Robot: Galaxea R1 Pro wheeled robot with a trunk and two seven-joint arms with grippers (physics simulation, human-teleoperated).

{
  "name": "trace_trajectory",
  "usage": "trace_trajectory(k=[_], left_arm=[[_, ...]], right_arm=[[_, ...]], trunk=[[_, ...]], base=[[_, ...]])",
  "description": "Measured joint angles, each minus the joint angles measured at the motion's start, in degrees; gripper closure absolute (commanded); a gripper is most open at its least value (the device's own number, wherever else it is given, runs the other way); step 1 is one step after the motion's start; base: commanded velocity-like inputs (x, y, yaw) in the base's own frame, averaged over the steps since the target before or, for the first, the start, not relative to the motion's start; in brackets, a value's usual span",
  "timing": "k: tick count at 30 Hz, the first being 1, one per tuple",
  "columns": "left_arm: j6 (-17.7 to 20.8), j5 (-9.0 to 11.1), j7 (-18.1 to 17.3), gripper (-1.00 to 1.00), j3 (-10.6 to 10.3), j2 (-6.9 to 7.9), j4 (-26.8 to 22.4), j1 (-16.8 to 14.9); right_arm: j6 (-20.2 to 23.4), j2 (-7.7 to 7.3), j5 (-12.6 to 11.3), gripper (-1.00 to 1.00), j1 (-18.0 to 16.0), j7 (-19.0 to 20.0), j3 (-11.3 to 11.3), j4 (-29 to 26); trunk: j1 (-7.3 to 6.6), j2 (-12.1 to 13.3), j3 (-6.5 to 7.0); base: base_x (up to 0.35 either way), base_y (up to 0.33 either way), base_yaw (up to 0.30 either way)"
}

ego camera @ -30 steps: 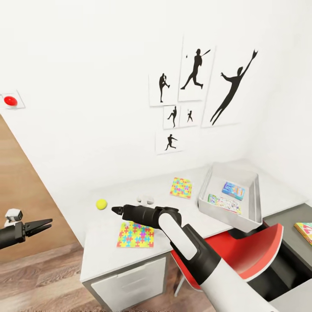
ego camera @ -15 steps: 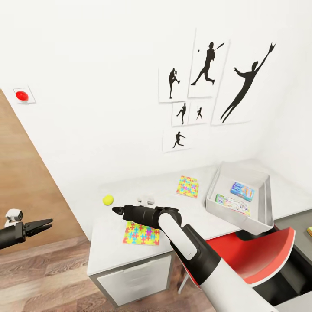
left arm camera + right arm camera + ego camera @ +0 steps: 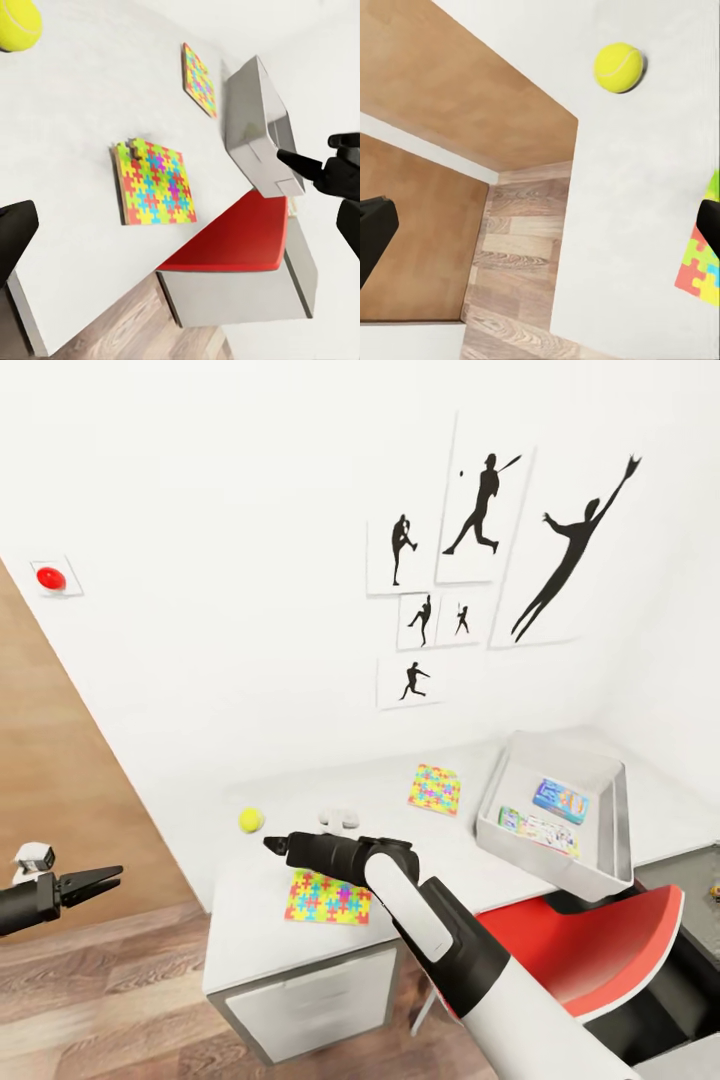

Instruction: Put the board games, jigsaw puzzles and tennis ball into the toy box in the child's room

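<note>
Across the lower middle of the head view, the right arm reaches leftward over the table [image 3: 250,940], its right gripper [image 3: 270,844] open above the nearer jigsaw puzzle [image 3: 328,897], short of the tennis ball [image 3: 250,819]. At lower left, the left gripper [image 3: 112,875] hangs over the floor, fingers wide apart. Right of centre, the toy box [image 3: 610,860] holds two board games.

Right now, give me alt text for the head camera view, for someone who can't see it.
The right arm reaches over a pale table, its right gripper above the table between a tennis ball and a jigsaw puzzle. A second puzzle lies near a grey toy box holding two board games. The left gripper hangs off the table's end.
</note>
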State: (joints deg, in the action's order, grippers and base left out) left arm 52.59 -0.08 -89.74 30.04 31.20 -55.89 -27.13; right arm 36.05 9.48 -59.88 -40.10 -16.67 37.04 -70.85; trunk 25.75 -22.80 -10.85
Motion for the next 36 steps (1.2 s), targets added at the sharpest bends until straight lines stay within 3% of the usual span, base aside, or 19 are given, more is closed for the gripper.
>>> trace_trajectory(k=[5, 9, 13, 17, 21, 27, 32, 36], left_arm=[[-0.01, -0.10, 1.24, -1.00, -0.10, 0.00, 0.00, 0.00], [-0.02, -0.15, 7.66, -1.00, -0.16, 0.04, -0.01, 0.02], [0.00, -0.01, 20.99, -1.00, 0.17, 0.01, 0.00, 0.03], [0.02, 0.15, 28.66, -1.00, 0.24, -0.04, 0.00, 0.03], [-0.98, 0.09, 33.64, -1.00, 0.21, -0.07, 0.07, 0.04], [-4.51, 0.14, 38.19, -1.00, 0.17, -1.15, 0.16, 0.04], [-5.65, 0.27, 43.49, -1.00, 0.14, -4.00, 0.18, 0.04], [-6.01, 0.35, 44.76, -1.00, 0.21, -5.48, 0.18, 0.04]], right_arm=[[-0.09, 0.43, 1.52, -1.00, 0.00, -1.31, 0.33, -0.06], [0.22, 0.52, 3.49, -1.00, 0.00, -6.99, 1.09, 0.24], [0.90, 0.52, 4.73, -1.00, 0.01, -22.65, 1.91, -0.16], [1.22, 0.52, 4.71, -1.00, 0.01, -29.94, 3.50, -1.28], [1.21, 0.52, 4.77, -1.00, -0.01, -33.13, 4.43, -1.81], [1.24, 0.52, 4.85, -1.00, -0.09, -34.00, 4.74, -1.21], [1.28, 0.52, 5.12, -1.00, -0.64, -33.76, 4.79, 2.87], [1.00, 0.52, 5.25, -1.00, -1.02, -33.56, 4.81, 5.10]], trunk=[[0.00, 0.00, 0.24], [0.00, 0.00, 0.30], [0.00, 0.00, 0.32], [0.00, 0.00, 0.32], [0.00, 0.01, 0.32], [0.00, 0.01, 0.32], [0.01, 0.02, 0.32], [0.00, 0.01, 0.32]], base=[[0.000, 0.000, -0.135], [0.000, 0.000, -0.037], [0.000, 0.000, -0.009], [0.000, 0.000, -0.003], [0.000, 0.000, 0.000], [0.000, 0.000, 0.000], [0.000, 0.000, 0.000], [0.000, 0.000, 0.000]])
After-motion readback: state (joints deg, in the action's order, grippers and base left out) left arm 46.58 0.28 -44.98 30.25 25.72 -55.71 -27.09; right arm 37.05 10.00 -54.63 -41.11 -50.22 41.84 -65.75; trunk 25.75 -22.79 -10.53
